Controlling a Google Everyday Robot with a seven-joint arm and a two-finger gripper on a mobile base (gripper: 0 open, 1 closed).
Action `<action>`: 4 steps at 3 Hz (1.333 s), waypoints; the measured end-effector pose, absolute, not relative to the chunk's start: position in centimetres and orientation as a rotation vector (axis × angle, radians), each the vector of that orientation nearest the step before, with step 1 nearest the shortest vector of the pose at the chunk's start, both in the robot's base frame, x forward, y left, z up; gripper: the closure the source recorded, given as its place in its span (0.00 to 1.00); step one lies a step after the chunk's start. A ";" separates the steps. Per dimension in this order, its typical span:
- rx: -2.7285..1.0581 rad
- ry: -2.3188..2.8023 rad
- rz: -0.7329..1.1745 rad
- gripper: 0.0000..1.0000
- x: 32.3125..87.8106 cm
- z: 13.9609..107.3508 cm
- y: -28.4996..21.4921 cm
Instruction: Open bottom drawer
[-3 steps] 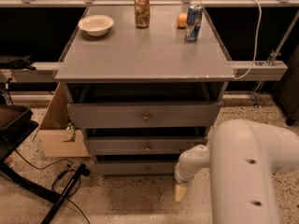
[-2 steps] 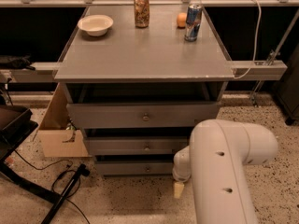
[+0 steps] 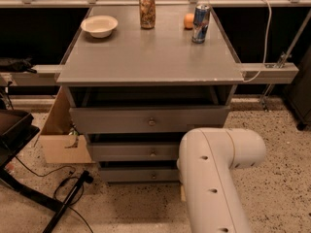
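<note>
The robot's big white arm point(image 3: 210, 183) fills the near right of the view. It bends down low in front of the cabinet, most likely so it can reach the lowest knob. The gripper point(image 3: 182, 194) is tucked behind the arm, close to the floor, by the right end of the bottom drawer point(image 3: 138, 174). Only a small tan bit of it peeks out. It is not holding anything, but one cannot tell if it is released or clenched.

The bottom drawer is the lowest and thinnest grey front, just above the floor. Its small round knob point(image 3: 153, 175) sits in the middle, a little left of the arm. The drawer looks shut or nearly shut, so the pull seems not yet done. The gripper likely has to get to that knob first.

Above it come the middle drawer point(image 3: 131, 152) and then the wide top drawer point(image 3: 116, 121). A cardboard box point(image 3: 60, 142) leans by the cabinet's left side.

Farthest away, small things sit along the far edge of the cabinet top point(image 3: 150, 57), well away from the drawers. A bowl point(image 3: 99, 25) is near the far left corner. A brown can point(image 3: 147, 11) stands at the middle. An orange point(image 3: 189, 21) and a blue can point(image 3: 200, 23) are near the far right corner.
</note>
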State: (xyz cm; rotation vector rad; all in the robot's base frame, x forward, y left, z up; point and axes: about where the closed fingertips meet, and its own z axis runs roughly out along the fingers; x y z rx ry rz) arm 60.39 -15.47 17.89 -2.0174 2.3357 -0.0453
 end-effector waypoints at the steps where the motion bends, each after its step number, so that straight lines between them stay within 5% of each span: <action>1: -1.996 2.337 -0.096 0.00 62.0 17.6 -15.8; 2: -1.986 2.329 -0.106 0.00 62.7 17.3 -15.4; 4: -1.948 2.317 -0.050 0.42 62.8 16.6 -14.4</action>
